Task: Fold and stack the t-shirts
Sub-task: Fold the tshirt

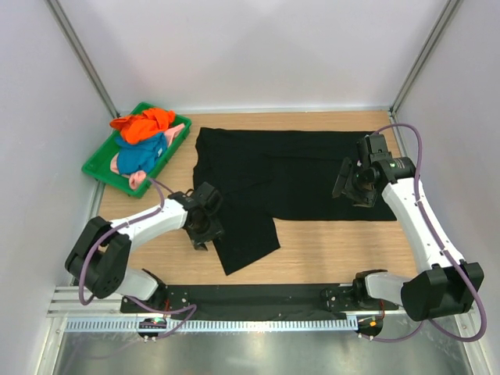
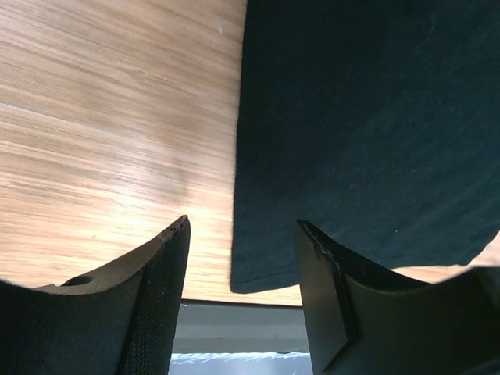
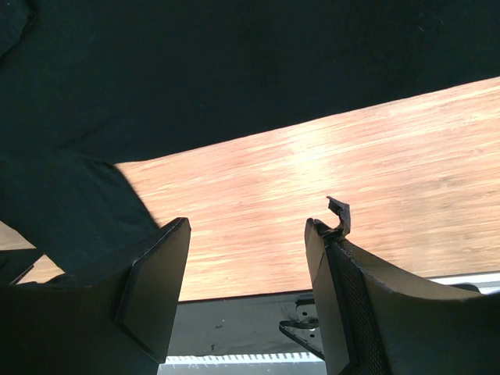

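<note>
A large black t-shirt [image 1: 289,172] lies spread on the wooden table, one flap reaching toward the near edge at lower left. It shows in the left wrist view [image 2: 359,133] and in the right wrist view [image 3: 195,70]. My left gripper [image 1: 205,226] is open and empty, hovering at the left edge of that flap. My right gripper [image 1: 351,187] is open and empty over the shirt's right part. Orange [image 1: 144,123], blue [image 1: 141,152] and pink [image 1: 139,178] t-shirts lie bunched in the tray.
A green plastic tray [image 1: 100,173] stands at the back left, against the left wall. White walls close in the table on three sides. A black strip and a metal rail [image 1: 258,324] run along the near edge by the arm bases.
</note>
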Tool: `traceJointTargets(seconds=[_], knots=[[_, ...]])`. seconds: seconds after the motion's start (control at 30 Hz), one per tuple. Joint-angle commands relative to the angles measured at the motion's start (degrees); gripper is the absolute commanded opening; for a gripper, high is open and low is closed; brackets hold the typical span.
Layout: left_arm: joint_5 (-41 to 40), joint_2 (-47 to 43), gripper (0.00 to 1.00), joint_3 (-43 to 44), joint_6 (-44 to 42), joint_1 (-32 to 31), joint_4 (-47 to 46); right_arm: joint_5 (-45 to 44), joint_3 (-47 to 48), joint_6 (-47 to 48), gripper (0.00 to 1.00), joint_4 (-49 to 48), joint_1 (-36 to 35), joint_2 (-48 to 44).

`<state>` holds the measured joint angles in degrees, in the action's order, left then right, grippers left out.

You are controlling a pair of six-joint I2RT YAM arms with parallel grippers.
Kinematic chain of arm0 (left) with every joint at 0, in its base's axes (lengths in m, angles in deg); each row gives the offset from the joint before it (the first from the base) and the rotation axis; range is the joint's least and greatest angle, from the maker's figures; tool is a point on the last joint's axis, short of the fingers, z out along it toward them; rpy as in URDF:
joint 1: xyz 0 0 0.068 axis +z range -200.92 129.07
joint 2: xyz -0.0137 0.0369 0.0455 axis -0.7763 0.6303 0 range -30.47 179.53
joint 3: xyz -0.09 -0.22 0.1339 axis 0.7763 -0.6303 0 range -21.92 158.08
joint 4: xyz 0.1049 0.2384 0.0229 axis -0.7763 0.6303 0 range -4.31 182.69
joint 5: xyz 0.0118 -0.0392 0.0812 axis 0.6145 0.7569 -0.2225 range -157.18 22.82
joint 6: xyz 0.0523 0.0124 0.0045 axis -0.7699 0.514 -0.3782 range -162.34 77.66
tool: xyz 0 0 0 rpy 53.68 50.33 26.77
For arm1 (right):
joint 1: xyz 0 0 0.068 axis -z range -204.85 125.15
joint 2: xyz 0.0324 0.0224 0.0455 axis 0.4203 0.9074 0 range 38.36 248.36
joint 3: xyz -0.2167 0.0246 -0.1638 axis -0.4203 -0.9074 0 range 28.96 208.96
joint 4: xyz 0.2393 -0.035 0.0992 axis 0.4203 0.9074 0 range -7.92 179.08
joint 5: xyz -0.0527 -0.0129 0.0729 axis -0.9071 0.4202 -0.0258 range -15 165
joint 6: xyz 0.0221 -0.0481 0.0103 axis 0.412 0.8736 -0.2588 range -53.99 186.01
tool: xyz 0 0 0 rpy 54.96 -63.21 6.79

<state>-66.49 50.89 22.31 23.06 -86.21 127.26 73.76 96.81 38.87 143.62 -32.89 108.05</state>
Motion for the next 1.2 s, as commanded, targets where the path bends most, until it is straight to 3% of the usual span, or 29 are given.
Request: traceJointTargets(seconds=[0.0,0.47,0.57,0.77,1.17], knots=[[-3.2,1.7,0.57,3.5,3.1,-1.1,1.4,0.5,-0.2,0.4,0.68,-0.1,0.1,-1.5],[-5.1,9.3,0.34,3.9,5.8,-3.6,1.2,-2.4,1.2,1.5,0.68,1.4,0.1,0.8],[-5.3,10.5,0.16,3.1,5.5,-3.6,-0.2,-2.5,0.4,1.1,0.68,1.0,0.1,1.3],[-8.2,10.9,0.00,4.5,1.9,-3.6,0.5,-2.6,-0.3,1.6,0.68,-0.2,2.8,3.0],[-11.4,-0.9,0.00,9.0,-8.8,-3.6,1.9,-5.4,-3.2,3.3,0.68,-3.4,17.6,11.6]])
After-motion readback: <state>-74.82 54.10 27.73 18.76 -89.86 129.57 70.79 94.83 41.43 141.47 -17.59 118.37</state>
